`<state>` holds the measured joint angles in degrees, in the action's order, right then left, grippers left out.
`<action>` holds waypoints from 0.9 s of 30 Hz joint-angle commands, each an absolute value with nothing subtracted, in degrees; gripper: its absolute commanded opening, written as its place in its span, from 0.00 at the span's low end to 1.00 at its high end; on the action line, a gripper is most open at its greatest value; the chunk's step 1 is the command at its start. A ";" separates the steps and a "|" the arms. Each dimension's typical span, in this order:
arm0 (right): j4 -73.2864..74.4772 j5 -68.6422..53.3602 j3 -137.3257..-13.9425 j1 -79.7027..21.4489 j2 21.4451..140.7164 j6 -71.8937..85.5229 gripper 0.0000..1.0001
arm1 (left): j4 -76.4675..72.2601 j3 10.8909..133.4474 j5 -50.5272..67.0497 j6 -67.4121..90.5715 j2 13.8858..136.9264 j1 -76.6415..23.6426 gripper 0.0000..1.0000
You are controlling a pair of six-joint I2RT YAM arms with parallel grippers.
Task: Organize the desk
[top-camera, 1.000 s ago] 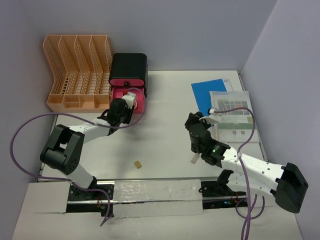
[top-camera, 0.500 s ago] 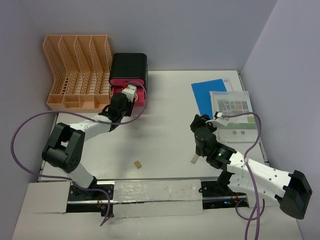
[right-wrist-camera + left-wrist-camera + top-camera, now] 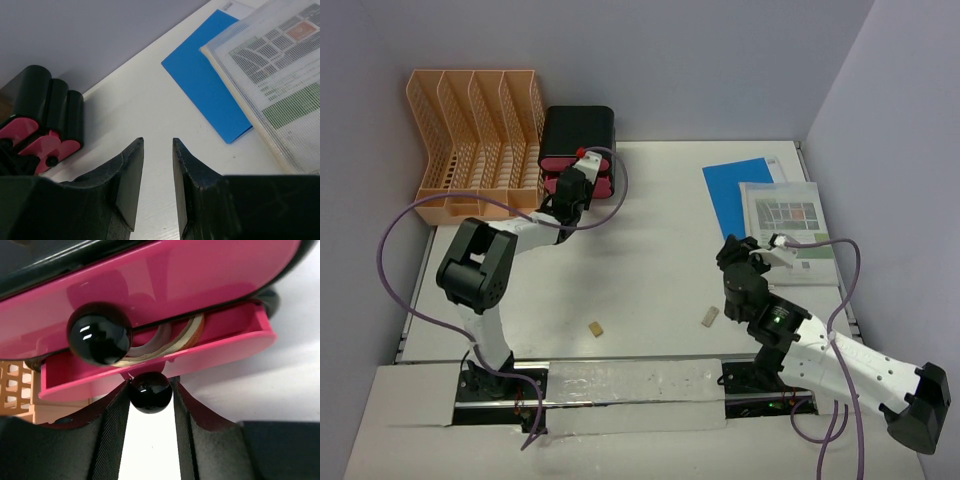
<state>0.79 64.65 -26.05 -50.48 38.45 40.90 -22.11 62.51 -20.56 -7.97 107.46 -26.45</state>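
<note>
The desk [image 3: 650,250] is a large white tabletop. At its back left, my left gripper [image 3: 575,186] is partly open around the small black knob [image 3: 150,392] of the lower pink drawer [image 3: 220,342] of the black box [image 3: 577,135]. The drawer stands open only a narrow gap, and a roll of tape [image 3: 172,340] shows inside. The upper pink drawer [image 3: 165,285] with its bigger black knob [image 3: 99,333] is closed. My right gripper [image 3: 733,252] hangs over the right of the desk, open a little and empty [image 3: 157,145].
A peach file rack [image 3: 475,145] stands left of the black box. A blue sheet [image 3: 740,190] and a printed page in a clear sleeve [image 3: 788,230] lie at the back right. Two small tan blocks [image 3: 593,327] [image 3: 709,317] lie near the front edge.
My left gripper has pushed the lower pink drawer back into the black box until nearly closed. My right arm has swung right, away from the tan block.
</note>
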 commanded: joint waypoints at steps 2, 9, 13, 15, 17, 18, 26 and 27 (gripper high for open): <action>4.83 69.17 -24.48 -50.23 35.29 44.21 0.37 | -25.88 67.41 -22.23 -8.88 110.91 -26.63 0.49; 9.08 69.70 -24.61 -50.27 34.63 46.41 0.37 | -25.74 69.02 -22.99 -9.48 112.11 -26.55 0.62; 9.73 69.78 -24.70 -50.21 34.69 46.56 0.37 | -24.37 66.19 -20.64 -8.20 109.55 -26.63 0.62; 9.76 69.78 -24.70 -50.19 34.80 46.58 0.37 | -23.19 65.18 -19.00 -7.17 108.38 -26.71 0.61; 9.76 69.70 -24.70 -50.22 34.80 46.64 0.37 | -21.22 63.08 -17.46 -6.37 106.73 -26.69 0.62; 9.76 69.64 -24.70 -50.24 34.91 46.67 0.37 | -20.22 62.41 -16.69 -5.92 105.58 -26.72 0.62; 9.93 69.43 -24.52 -50.19 35.13 47.92 0.37 | -11.98 61.99 -11.19 -1.56 103.26 -26.70 0.63; 9.99 69.43 -24.52 -50.19 35.09 48.05 0.37 | -12.59 62.28 -12.10 -1.71 103.61 -26.72 0.64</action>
